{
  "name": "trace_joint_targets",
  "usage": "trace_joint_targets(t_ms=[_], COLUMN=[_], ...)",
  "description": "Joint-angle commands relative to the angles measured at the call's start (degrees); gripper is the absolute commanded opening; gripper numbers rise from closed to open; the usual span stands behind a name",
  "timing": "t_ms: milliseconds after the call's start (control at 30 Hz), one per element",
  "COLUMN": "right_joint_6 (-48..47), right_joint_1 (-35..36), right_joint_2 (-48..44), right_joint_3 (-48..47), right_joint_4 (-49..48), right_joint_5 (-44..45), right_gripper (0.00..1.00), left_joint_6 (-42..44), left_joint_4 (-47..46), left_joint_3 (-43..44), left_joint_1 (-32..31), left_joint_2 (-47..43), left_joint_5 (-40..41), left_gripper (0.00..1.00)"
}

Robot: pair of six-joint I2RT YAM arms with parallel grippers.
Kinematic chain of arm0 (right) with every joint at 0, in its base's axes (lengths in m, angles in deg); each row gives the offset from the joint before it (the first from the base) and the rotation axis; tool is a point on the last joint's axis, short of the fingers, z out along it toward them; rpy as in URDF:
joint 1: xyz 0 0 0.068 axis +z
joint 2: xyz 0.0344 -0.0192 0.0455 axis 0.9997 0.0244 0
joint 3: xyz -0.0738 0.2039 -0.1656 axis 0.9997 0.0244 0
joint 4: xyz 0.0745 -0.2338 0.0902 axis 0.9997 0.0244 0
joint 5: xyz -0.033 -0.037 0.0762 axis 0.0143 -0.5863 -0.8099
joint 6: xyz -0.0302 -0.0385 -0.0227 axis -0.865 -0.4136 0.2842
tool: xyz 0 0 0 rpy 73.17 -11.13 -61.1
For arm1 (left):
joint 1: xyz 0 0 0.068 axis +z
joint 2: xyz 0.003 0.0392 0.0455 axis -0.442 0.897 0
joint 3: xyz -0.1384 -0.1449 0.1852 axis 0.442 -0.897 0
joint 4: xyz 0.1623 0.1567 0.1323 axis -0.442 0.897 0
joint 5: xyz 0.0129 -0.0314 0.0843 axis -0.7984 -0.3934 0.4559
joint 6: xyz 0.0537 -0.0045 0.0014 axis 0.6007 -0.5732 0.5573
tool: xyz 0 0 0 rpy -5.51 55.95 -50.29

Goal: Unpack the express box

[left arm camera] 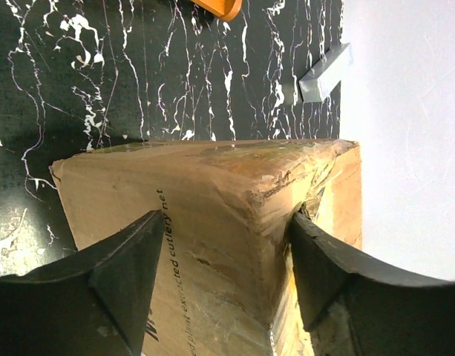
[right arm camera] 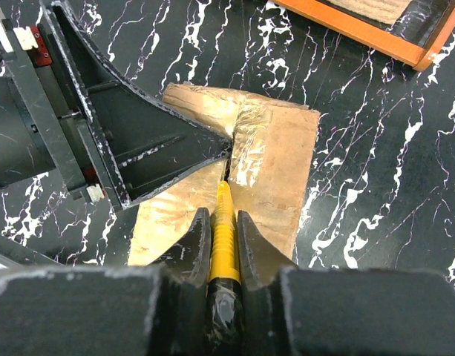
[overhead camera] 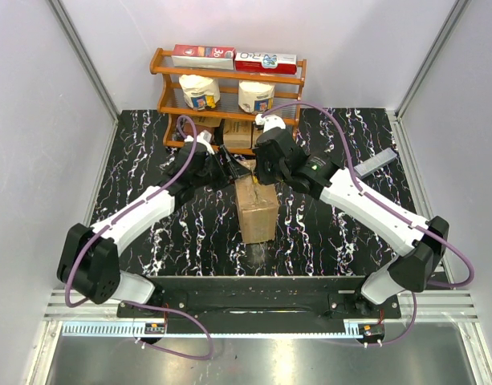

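Observation:
The express box, a brown taped carton, stands in the middle of the black marble table. My right gripper hangs over its top and is shut on a yellow utility knife, whose tip sits at the taped centre seam of the box. My left gripper is at the box's far left top edge. In the left wrist view its fingers stand wide apart, straddling a taped edge of the box, one on each face. One left finger lies across the box top beside the knife tip.
An orange wooden rack stands at the back with red packets, white tubs and small brown cartons; its corner shows in the right wrist view. A grey block lies at the right, also seen in the left wrist view. White walls enclose the table.

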State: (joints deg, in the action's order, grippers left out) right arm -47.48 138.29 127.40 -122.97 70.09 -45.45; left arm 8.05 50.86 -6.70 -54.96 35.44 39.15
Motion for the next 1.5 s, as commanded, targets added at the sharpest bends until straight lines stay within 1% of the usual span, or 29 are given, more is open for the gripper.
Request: trace_joint_targets(t_ms=[0,67,133,200,267,333,467,567,600,667,700,833,967,1033,1100,1267,1300,1467], right_joint_6=[1.3,2.0,2.6,3.7,4.4,4.5,3.3,2.0,1.8,0.3,-0.1,-1.1,-1.0,-1.3,-1.7,-3.4,-3.5,-3.7], right_joint_1=[0.8,0.8,0.8,0.8,0.8,0.7,0.8,0.8,0.8,0.8,0.8,0.8,0.8,0.8,0.8,0.8,0.8,0.8], right_joint_2=[-1.1,-1.0,-0.1,0.6,1.3,1.8,2.0,1.4,1.2,0.8,0.7,0.1,0.0,-0.6,-1.0,-1.7,-1.9,-2.9], right_joint_3=[0.3,-0.7,-2.8,-4.2,-5.8,-6.9,-7.8,-7.9,-7.8,-7.7,-7.4,-7.0,-6.9,-6.8,-6.4,-5.6,-5.3,-3.1], right_joint_4=[1.3,1.7,2.9,4.3,5.0,5.2,6.0,6.4,6.4,6.1,6.0,5.7,5.7,5.5,4.7,3.9,3.7,2.5], right_joint_5=[-5.1,-3.7,-2.3,-1.3,0.1,0.4,1.1,1.7,1.9,2.2,2.3,2.7,2.6,2.5,2.4,1.5,1.2,0.3], right_gripper=[0.00,0.00,0.00,0.00,0.00,0.00,0.00,0.00,0.00,0.00,0.00,0.00,0.00,0.00,0.00,0.00,0.00,0.00], left_joint_6=[-2.8,-5.9,-8.8,-11.1,-11.6,-11.6,-10.1,-9.0,-8.7,-7.1,-6.7,-2.2,1.0,1.6,1.8,3.4,3.7,3.8], left_joint_4=[2.2,2.0,2.2,3.1,4.3,5.2,5.8,6.3,6.0,5.1,4.4,1.4,-3.3,-7.7,-9.1,-5.9,-6.0,-6.1], left_joint_3=[0.5,-1.4,-2.9,-3.1,-2.0,-1.0,0.5,1.1,1.2,1.4,1.4,1.3,-1.6,-3.3,-3.5,0.0,0.5,2.7], left_joint_1=[0.3,0.0,-0.5,-1.5,-3.2,-4.0,-5.0,-5.1,-5.1,-5.1,-5.1,-5.1,-5.1,-5.1,-5.1,-5.1,-4.8,-4.1], left_joint_2=[3.4,3.0,1.2,0.0,-1.1,-1.3,-1.4,-1.5,-1.9,-2.6,-3.7,-7.2,-10.5,-11.6,-11.1,-5.9,-4.1,-0.4], left_joint_5=[-1.9,-0.2,2.5,7.4,11.9,13.9,15.8,15.8,15.7,15.4,15.3,15.5,15.6,14.5,14.2,15.7,15.5,13.8], left_gripper=[0.62,0.54,0.49,0.49,0.49,0.49,0.53,0.60,0.66,0.70,0.74,0.82,0.87,0.89,0.90,0.90,0.90,0.92])
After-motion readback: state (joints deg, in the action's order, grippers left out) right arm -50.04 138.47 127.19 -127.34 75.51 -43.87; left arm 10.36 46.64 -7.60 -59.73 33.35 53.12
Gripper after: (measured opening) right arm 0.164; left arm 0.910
